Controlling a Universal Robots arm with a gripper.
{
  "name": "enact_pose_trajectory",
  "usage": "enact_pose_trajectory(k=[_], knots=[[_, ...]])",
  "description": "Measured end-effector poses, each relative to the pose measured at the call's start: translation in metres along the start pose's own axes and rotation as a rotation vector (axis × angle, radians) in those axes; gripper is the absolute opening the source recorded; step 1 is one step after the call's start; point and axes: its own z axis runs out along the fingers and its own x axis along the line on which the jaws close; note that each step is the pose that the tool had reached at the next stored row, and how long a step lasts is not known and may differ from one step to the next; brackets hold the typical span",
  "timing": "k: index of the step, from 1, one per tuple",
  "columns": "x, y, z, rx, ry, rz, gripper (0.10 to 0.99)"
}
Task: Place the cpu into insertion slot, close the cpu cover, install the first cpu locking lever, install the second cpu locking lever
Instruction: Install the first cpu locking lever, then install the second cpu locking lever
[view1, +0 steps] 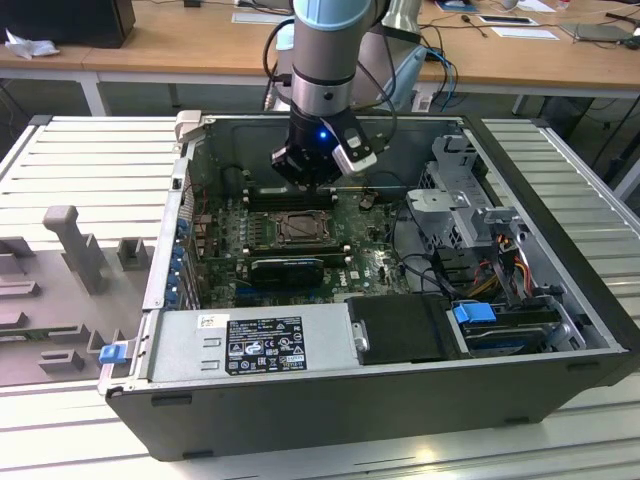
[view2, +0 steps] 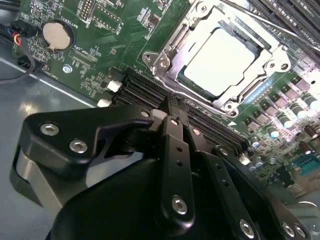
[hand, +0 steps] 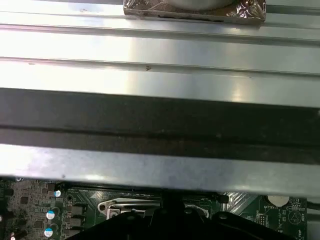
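Arm hung low inside the open computer case, over the far edge of the motherboard.

The gripper (view1: 308, 172) hovered just behind the insertion slot (view1: 297, 229), near the black memory slots (view1: 290, 197), touching nothing I could see. In the second wrist view its black fingers (view2: 175, 145) lay pressed together with nothing between them, tips over the memory slots. The cpu (view2: 222, 62) sat flat in the socket, pale face up, and the cpu cover (view2: 172, 45) lay down around it, framing it. The motherboard (view1: 375, 262) was green; a coin battery (view2: 55, 36) sat well apart from the socket.
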Motion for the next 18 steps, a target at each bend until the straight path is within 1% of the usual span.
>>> enact_pose_trajectory(k=[10, 12, 18], knots=[[0.0001, -0.0027, -0.0003, 0.0, 0.0, 0.0, 0.106], [0.0003, -0.0051, -0.0006, 0.0, 0.0, 0.0, 0.106], [0.0004, -0.0078, -0.0009, 0.0, 0.0, 0.0, 0.106]])
